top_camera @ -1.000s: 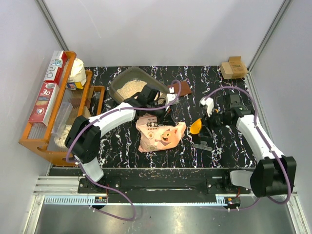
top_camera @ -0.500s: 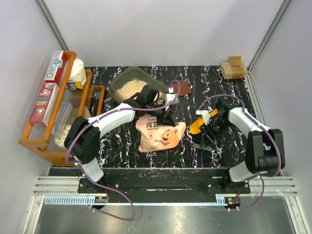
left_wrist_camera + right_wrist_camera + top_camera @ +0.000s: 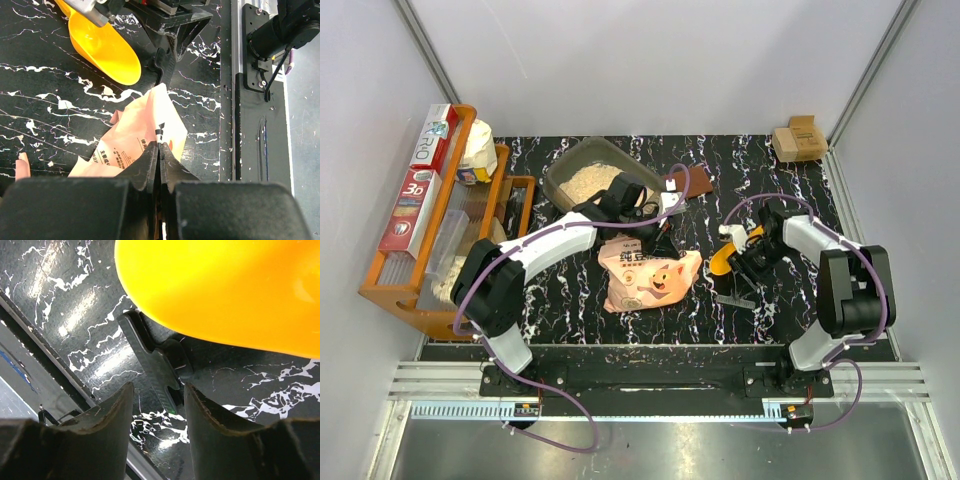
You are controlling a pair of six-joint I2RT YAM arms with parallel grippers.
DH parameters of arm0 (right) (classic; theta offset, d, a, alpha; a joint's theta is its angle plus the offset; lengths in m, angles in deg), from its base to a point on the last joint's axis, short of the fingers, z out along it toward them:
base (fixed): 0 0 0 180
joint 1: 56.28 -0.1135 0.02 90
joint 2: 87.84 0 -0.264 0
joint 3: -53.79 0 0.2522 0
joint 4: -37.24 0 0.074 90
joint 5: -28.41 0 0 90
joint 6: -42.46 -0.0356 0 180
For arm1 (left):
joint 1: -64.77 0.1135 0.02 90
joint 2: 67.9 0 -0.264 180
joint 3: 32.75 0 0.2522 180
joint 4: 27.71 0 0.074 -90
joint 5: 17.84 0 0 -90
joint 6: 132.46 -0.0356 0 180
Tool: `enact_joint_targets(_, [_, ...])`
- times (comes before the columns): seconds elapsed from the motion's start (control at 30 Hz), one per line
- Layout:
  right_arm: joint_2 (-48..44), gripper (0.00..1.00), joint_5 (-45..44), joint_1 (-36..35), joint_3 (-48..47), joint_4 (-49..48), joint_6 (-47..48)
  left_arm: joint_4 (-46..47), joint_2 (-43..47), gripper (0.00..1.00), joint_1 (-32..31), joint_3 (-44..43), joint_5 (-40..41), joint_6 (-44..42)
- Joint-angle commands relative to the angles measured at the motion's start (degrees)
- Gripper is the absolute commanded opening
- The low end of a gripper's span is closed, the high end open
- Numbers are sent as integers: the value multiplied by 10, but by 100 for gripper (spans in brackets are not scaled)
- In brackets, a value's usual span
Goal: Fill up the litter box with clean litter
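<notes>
The dark grey litter box (image 3: 563, 172) stands at the back left of the table and holds a layer of beige clean litter (image 3: 590, 181). The pink pig-printed bag (image 3: 650, 277) lies mid-table. My left gripper (image 3: 658, 238) is shut on the bag's top edge; in the left wrist view the closed gripper (image 3: 159, 146) pinches the pink bag (image 3: 135, 145). My right gripper (image 3: 745, 262) is open beside the yellow scoop (image 3: 722, 260). In the right wrist view the gripper (image 3: 157, 387) spreads its jaws over a flat black piece (image 3: 152, 362), with the scoop (image 3: 225, 290) just beyond.
An orange wooden rack (image 3: 430, 230) with boxes and rolls lines the left side. A cardboard box (image 3: 798, 140) sits at the back right. A brown card (image 3: 682, 182) lies behind the left gripper. The black piece (image 3: 735, 296) lies right of the bag.
My right arm has folded in toward the scoop and its wrist has turned, bringing the gripper down over the black piece. The left arm and the bag have not moved.
</notes>
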Motion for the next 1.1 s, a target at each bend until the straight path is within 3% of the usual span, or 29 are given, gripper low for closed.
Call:
enact_joint_targets(0.0, [14, 47, 6, 2, -16, -14, 16, 9, 27, 0, -6, 7, -5, -1])
enact_joint_targets(0.23, [42, 45, 25, 2, -11, -30, 15, 7, 26, 0, -6, 7, -5, -4])
enact_joint_targets(0.33, [44, 32, 41, 2, -14, -29, 17, 6, 25, 0, -6, 8, -3, -7])
enact_joint_targets(0.4, [40, 10, 46, 2, -15, -22, 23, 5, 26, 0, -6, 7, -3, -6])
enact_joint_targets(0.47, [24, 1, 58, 2, -19, 9, 47, 3, 26, 0, -5, 6, -3, -9])
enact_joint_targets(0.8, [-159, 0, 150, 1, -87, 218, 152, -23, 19, 0, -6, -4, 0, -40])
enact_joint_targets(0.93, [-203, 0, 205, -17, -112, 190, 100, -25, 5, 0, -5, -17, -7, -38])
enact_joint_targets(1.07, [-200, 0, 211, -61, -111, 96, 23, -29, 0, 0, -5, -28, -15, -35])
